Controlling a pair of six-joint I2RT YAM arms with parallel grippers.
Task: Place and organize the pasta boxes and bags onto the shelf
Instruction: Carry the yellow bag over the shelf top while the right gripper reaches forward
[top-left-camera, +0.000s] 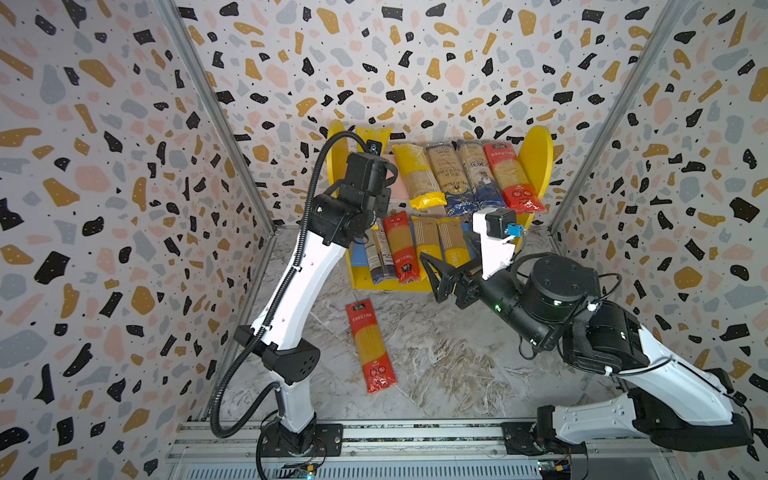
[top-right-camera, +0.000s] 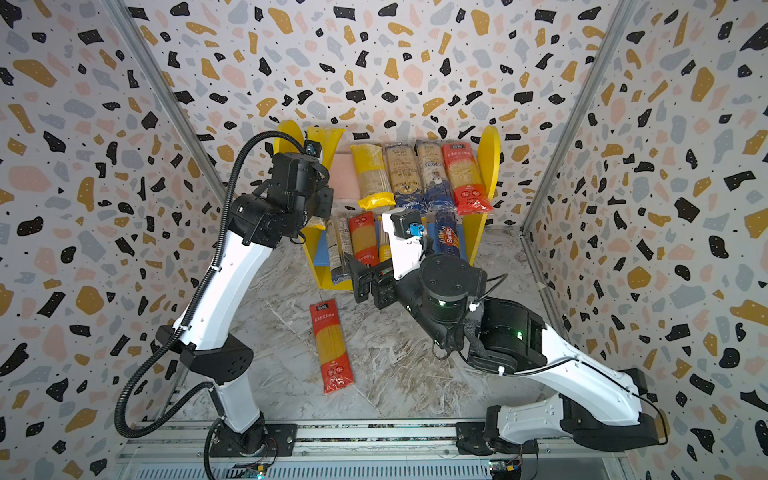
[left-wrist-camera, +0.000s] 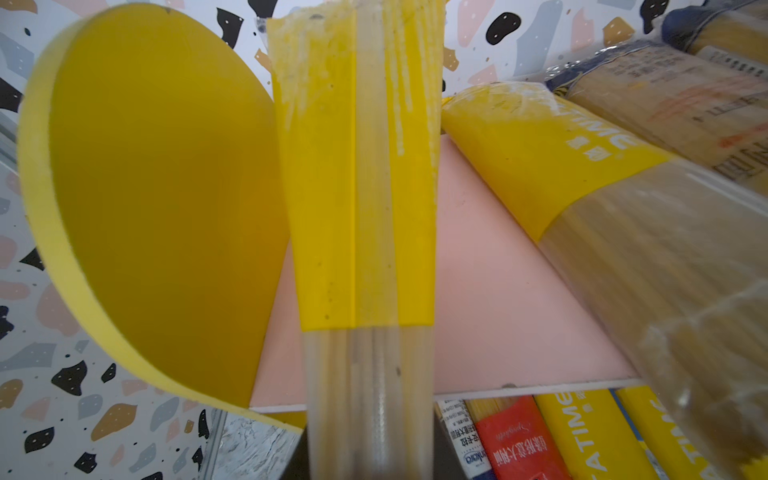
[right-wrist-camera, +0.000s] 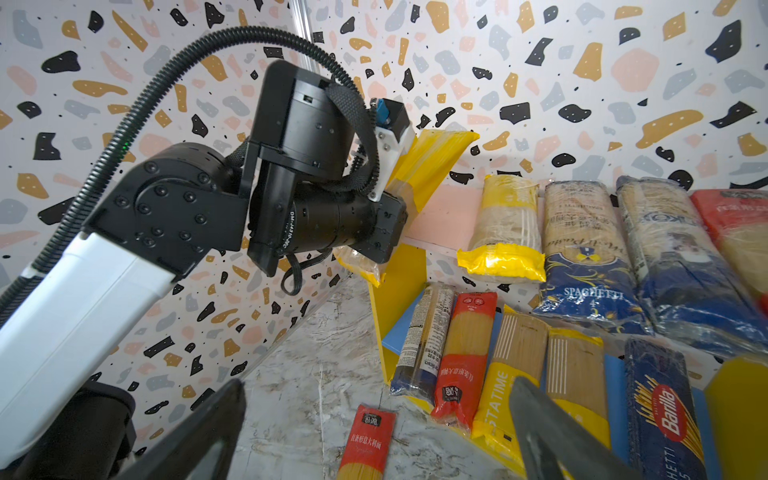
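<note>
One marble tabletop (top-left-camera: 457, 365) carries the two-tier shelf (top-left-camera: 538, 158), both tiers lined with pasta packs (top-left-camera: 461, 174); a red pack (top-left-camera: 370, 347) lies loose in front. Left gripper (right-wrist-camera: 395, 208) clamps a yellow pack (left-wrist-camera: 365, 187) tilted at the pink board's (left-wrist-camera: 498, 291) left end. Right gripper (top-left-camera: 432, 277), jaws wide apart, hovers before the lower board (top-left-camera: 356, 259).

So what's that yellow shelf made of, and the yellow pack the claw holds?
The shelf looks like painted board, matte, with thick flat-cut edges; possibly plastic. The yellow pack is thin plastic film, glossy and partly clear, pale strands showing through.
</note>
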